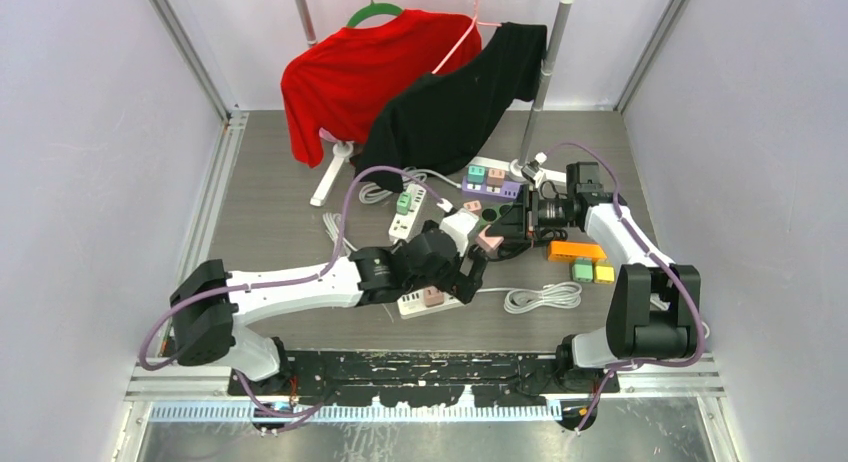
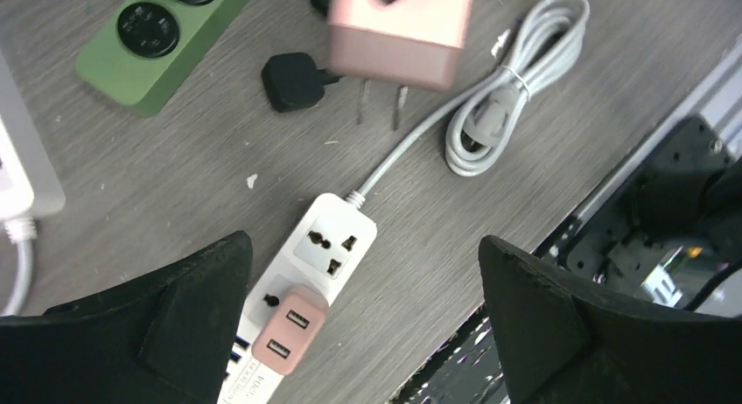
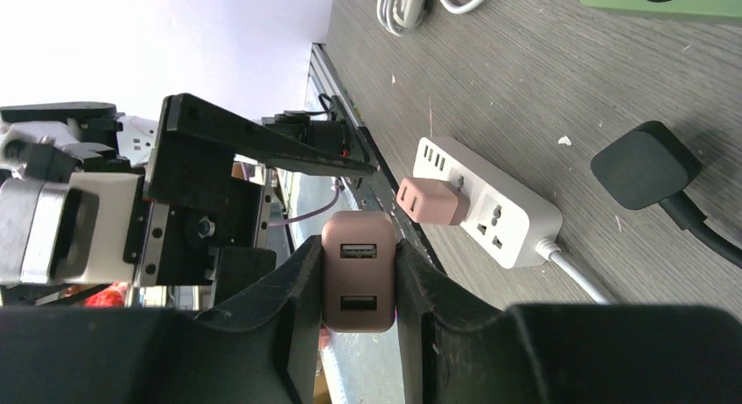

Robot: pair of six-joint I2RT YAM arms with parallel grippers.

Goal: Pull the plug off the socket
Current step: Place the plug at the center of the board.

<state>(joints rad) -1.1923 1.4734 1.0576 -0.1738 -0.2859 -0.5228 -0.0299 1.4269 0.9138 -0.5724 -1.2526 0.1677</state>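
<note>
We see the pink plug (image 3: 359,277) gripped between the fingers of the right gripper (image 3: 359,247). It is held above the table (image 2: 175,185), prongs bare, at the centre of the top view. The right arm bends in from the lower right, wrist pointing left. The left arm stretches from lower left to centre, and the left gripper (image 2: 361,251) hangs spread wide above the white power strip (image 2: 331,240). A second pink plug (image 2: 287,330) sits in that strip. Around it lie one black plug (image 2: 293,80), one coiled white cable (image 2: 507,98) and one green strip (image 2: 153,37). We count more than two pink plugs here.
</note>
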